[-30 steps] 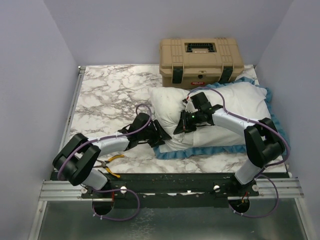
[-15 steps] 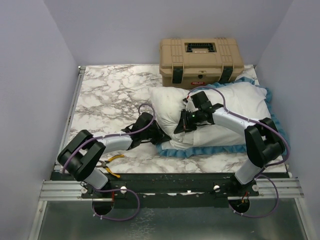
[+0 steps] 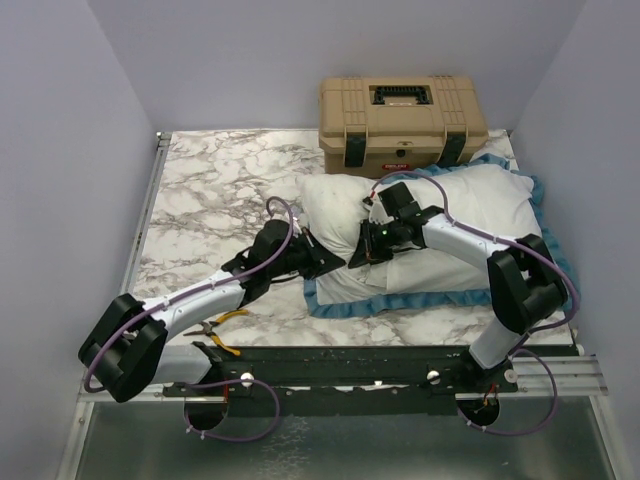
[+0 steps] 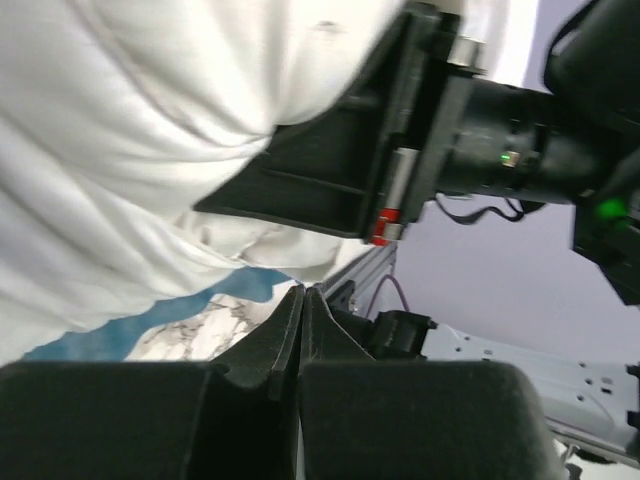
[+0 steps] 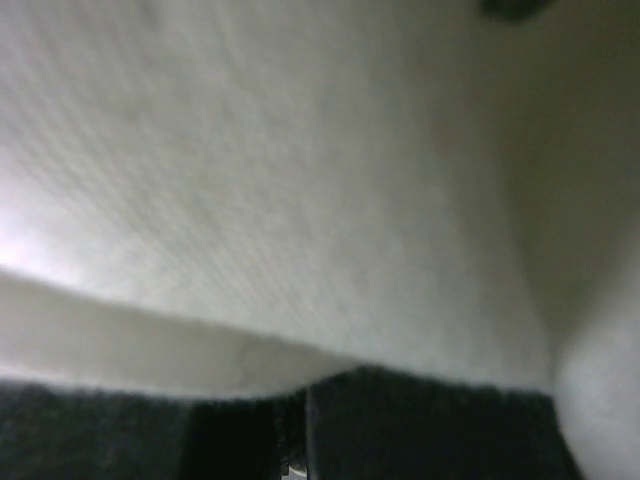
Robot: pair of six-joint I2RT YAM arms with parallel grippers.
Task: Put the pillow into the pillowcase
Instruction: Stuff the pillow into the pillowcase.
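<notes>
Just in front of the tan case [image 3: 400,120], the pillow [image 3: 470,215] lies on the blue-frilled pillowcase [image 3: 400,303], left hand [image 3: 323,262] fully closed at its left edge, right hand [image 3: 358,258] closed against white fabric.

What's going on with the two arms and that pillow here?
Both arms reach into the near left corner of the pillow, which lies on the pillowcase, blue frill showing along the near and right sides. The left hand is shut and raised above the pillow's left edge, with no fabric visibly caught in it. The right hand is shut and pressed into white fabric. The pillow does not look cased yet.
</notes>
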